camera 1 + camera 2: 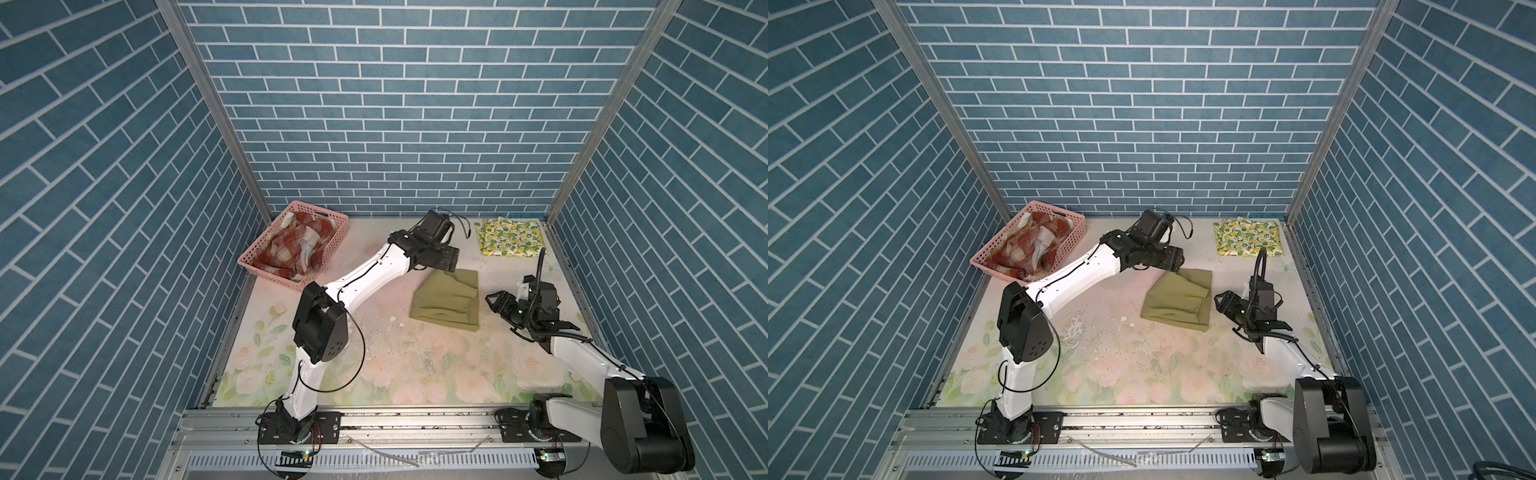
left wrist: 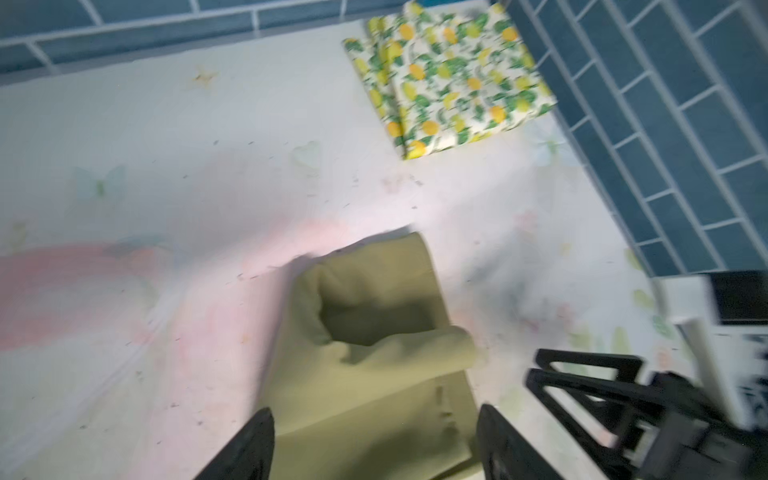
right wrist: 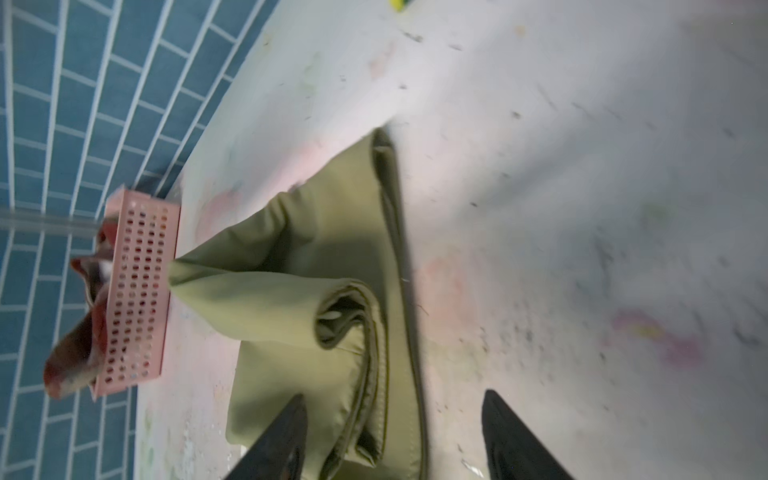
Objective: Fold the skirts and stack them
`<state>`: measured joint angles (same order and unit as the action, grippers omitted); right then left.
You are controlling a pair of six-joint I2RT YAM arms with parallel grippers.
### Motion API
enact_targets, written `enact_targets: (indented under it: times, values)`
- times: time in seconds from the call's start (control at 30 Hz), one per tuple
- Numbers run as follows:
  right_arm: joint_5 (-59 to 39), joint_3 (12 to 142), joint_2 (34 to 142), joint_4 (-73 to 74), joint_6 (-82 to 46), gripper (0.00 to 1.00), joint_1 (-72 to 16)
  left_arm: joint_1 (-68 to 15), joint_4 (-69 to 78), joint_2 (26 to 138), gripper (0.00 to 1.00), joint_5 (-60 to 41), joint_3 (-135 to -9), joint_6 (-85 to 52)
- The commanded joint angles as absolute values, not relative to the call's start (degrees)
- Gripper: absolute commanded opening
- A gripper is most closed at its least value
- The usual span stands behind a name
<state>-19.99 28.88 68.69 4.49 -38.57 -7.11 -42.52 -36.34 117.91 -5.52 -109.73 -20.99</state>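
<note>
1. The whole table is covered by a faded rose-printed table covering (image 1: 415, 374), pretty scuffed in the middle.
2. In the far left corner sits a pink perforated plastic basket (image 1: 266, 275), with the rust-red and cream plaid skirt (image 1: 291, 249) bunched up inside it, not folded.
3. The plain olive green skirt (image 1: 446, 303) lies folded on the covering, right of centre in both top views. Its top layer is puffed up in a loose roll rather than flat.
4. The white skirt with yellow lemons and green leaves (image 1: 509, 238) lies folded flat in the far right corner, well apart from the olive one.
5. The left gripper (image 1: 451, 268) hangs over the olive skirt's far left corner. In its wrist view (image 2: 374, 419) the jaws are spread wide with the cloth below them, nothing pinched.
6. The right gripper (image 1: 494, 302) is just beside the olive skirt's right edge. Its jaws (image 3: 395, 399) are also spread, straddling that edge without clamping it.
</note>
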Motion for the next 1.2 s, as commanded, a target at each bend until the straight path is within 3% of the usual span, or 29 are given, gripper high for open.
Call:
enact_targets:
  times: [0.0, 0.27, 0.57, 0.67, 0.83, 1.17]
  values:
    - [-21.4, 34.0, 72.4, 3.4, -28.1, 0.76, -9.4, -39.4, -34.7, 117.3, 0.77, -8.8, -103.2, -16.5]
    - [-26.8, 39.9, 83.0, 8.4, -17.5, 0.82, -11.2, -32.9, -29.5, 115.3, 0.76, -14.2, -95.7, -15.2]
    - [-33.1, 41.7, 92.5, 15.0, -11.6, 0.75, -13.5, -32.6, -26.6, 119.1, 0.76, -17.2, -99.7, -7.1]
    - [-32.7, 41.8, 93.8, 17.4, -10.9, 0.61, -14.7, -32.5, -25.9, 120.7, 0.76, -18.4, -101.5, -4.7]
    - [-32.2, 44.5, 91.1, 13.5, -11.9, 0.03, -14.7, -32.5, -26.6, 123.9, 0.76, -19.3, -105.5, -0.6]
    - [-34.1, 47.5, 89.2, 5.0, -15.7, 0.00, -14.6, -32.3, -24.2, 130.0, 0.74, -27.2, -112.0, 5.6]
